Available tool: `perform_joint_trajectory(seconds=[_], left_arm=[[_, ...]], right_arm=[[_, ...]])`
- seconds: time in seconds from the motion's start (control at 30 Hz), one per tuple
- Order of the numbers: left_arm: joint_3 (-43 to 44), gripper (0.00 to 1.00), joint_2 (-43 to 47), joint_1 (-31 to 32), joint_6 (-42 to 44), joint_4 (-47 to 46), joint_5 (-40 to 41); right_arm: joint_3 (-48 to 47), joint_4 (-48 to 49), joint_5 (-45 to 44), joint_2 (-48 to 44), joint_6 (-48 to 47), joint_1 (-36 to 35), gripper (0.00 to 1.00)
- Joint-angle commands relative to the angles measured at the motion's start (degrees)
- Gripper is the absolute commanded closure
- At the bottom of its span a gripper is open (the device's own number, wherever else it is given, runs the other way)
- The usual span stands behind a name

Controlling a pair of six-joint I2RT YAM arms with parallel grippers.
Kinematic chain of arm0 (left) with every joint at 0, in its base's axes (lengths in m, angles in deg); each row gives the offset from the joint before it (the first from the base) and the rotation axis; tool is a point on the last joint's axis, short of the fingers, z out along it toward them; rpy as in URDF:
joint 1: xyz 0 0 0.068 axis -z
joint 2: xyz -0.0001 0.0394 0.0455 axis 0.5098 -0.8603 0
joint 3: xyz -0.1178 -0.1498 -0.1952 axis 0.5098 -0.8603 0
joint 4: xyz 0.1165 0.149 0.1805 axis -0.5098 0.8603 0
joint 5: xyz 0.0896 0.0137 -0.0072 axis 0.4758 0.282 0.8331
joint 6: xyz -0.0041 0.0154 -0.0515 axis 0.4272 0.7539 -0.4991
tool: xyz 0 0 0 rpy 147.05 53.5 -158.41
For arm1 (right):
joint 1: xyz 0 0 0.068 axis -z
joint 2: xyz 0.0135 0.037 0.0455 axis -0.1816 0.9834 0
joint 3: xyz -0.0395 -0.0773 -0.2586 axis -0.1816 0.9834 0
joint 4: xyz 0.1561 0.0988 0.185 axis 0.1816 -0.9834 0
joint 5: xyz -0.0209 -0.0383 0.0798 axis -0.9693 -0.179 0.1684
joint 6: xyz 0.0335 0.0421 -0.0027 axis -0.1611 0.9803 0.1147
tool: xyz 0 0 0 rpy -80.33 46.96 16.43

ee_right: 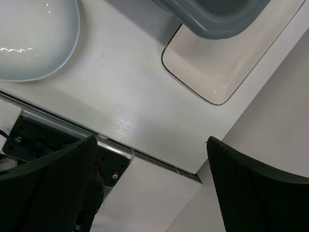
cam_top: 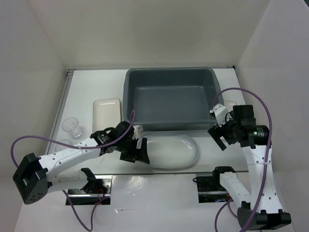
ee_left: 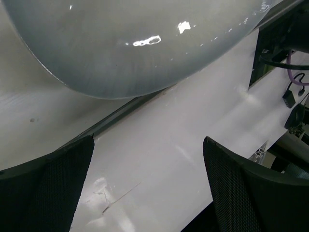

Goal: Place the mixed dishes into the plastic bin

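Observation:
The large white oval platter (cam_top: 171, 150) lies on the table just in front of the dark grey plastic bin (cam_top: 169, 99). My left gripper (cam_top: 136, 153) is open and empty at the platter's left end. In the left wrist view the platter (ee_left: 135, 43) fills the top, above the open gripper (ee_left: 147, 188). My right gripper (cam_top: 217, 137) is open and empty, held above the table right of the platter. The right wrist view shows the platter (ee_right: 34, 38), the bin's corner (ee_right: 212, 17) and a cream plate (ee_right: 219, 65) beside it. The bin looks empty.
A cream rounded-rectangle plate (cam_top: 106, 112) lies left of the bin. Two clear glass cups (cam_top: 71, 124) (cam_top: 64, 144) stand at the far left. White walls enclose the table on three sides. A metal seam (ee_right: 120, 147) runs along the table's near edge.

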Motion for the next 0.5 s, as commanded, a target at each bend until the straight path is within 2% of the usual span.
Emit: perform_joint_trajectory(seconds=[0.0, 0.17, 0.27, 0.33, 0.47], left_arm=[[-0.61, 0.0, 0.66, 0.19, -1.76, -5.25, 0.96], [-4.91, 0.0, -1.7, 0.19, -2.8, -10.7, -0.96], [-8.42, 0.0, -3.21, 0.19, -4.03, -13.78, -0.97], [-9.75, 0.0, -4.43, 0.19, -4.92, -15.01, 0.43], [-12.03, 0.0, -3.66, -0.5, -7.37, -14.49, 5.96]], right_arm=[[0.89, 1.04, 0.64, -1.15, -0.69, -0.47, 0.01], [1.5, 1.58, 2.4, -1.94, 1.52, -0.47, 0.01], [0.98, 0.7, 7.31, -1.94, -3.2, -0.47, 0.01], [0.98, 0.69, 9.69, -2.46, -3.76, -0.47, 0.01], [-1.39, 2.01, 9.0, -1.94, -2.61, -0.47, 0.03]])
